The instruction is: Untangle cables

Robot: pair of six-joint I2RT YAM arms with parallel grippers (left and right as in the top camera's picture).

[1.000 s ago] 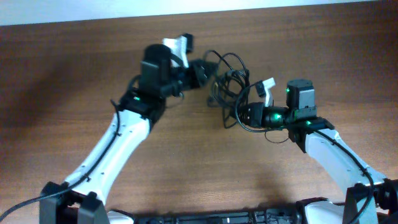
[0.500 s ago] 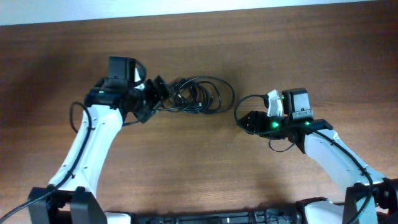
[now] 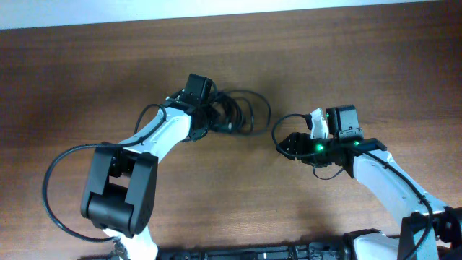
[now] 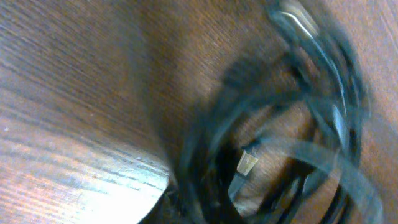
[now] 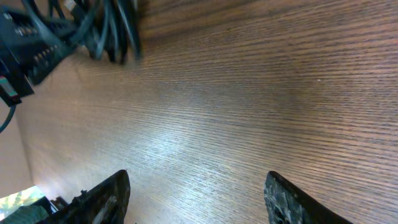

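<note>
The left gripper [image 3: 206, 118] is buried in the left edge of the cables [image 3: 242, 112], and blur hides whether it grips them. The bundle lies mid-table, with bare table [image 3: 238, 191] all around. Just right of it, the right gripper [image 3: 286, 143] gapes wide and holds nothing.

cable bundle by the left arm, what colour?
Black. The cables show best in the overhead view, dark against the brown wood table.

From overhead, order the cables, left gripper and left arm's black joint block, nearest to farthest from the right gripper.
1. cables, upper left of the right gripper.
2. left gripper, at the tangle's left side.
3. black joint block, far lower left.
</note>
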